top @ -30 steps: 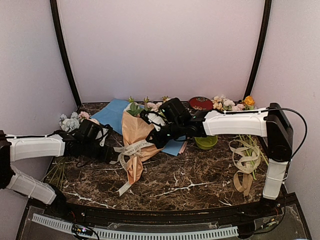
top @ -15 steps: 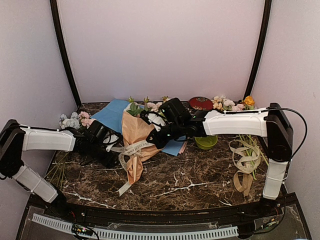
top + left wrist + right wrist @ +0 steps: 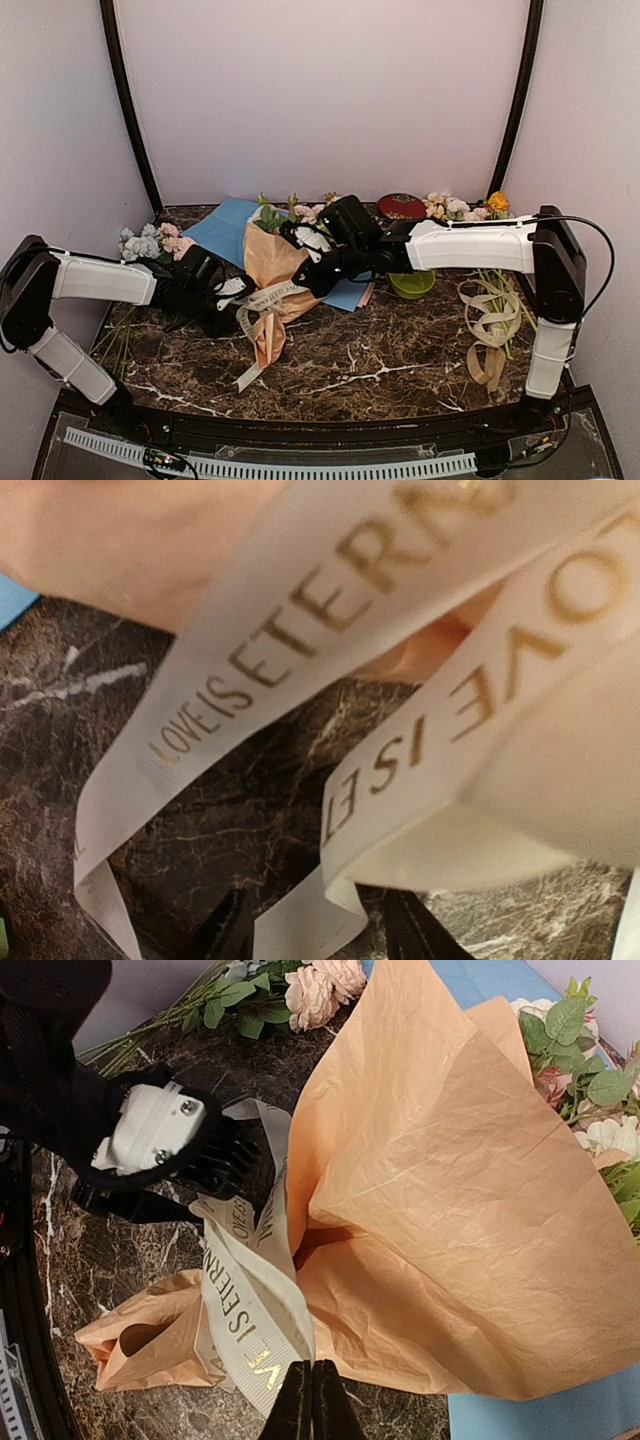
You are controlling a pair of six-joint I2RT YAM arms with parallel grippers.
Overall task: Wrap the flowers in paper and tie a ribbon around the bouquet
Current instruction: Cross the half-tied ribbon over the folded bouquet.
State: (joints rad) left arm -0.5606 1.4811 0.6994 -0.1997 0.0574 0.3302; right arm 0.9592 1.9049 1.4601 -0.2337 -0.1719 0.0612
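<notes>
Your left pincer [image 3: 235, 298], jaws part-open around the ribbon [image 3: 245, 1310], sits just left of the bouquet [image 3: 420, 1210] lying tip-toward-the-bases on the surface [image 3: 380, 360]; the right pincer [image 3: 310, 1400], closed, is at its right.

I work in a robot test booth dressed up like a florist's bench. Plain pale walls [image 3: 320, 100] and two black poles [image 3: 128, 120] close me in. My left arm [image 3: 100, 282] and right arm [image 3: 470, 245] are bolted at the near edge of a dark marble-look tabletop [image 3: 380, 370]. On it lie a bouquet [image 3: 270, 265], a bunch with blue blooms [image 3: 140, 243], a bunch with an orange bloom [image 3: 470, 207], a blue sheet [image 3: 225, 228], a heap of loose ribbon [image 3: 488, 315] and a green bowl [image 3: 412, 284].
</notes>
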